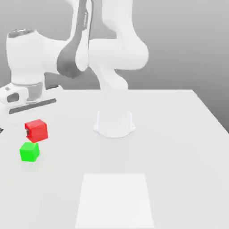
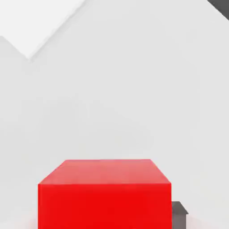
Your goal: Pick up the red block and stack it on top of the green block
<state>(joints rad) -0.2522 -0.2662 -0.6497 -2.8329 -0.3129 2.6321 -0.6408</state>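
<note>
**Red block held above the table, green block just below it**

In the exterior view we see one red block [image 1: 36, 130] and one green block [image 1: 30, 151], both on that view's left side. From the arm's round base [image 1: 114, 124] on the white table [image 1: 179, 134], the pair lies at about nine o'clock. The red block sits just beside the green one, toward one o'clock from it, their edges nearly meeting in the picture. We cannot tell from this view whether they touch. A paler square patch [image 1: 115, 201] marks the table at six o'clock from the base.

The hand view brings us the red block [image 2: 105, 192] close up against bare table, with a dark fingertip [image 2: 179, 214] pressed at its side. We count one gripper [image 1: 29, 130], its fingers clamped on the red block.
</note>
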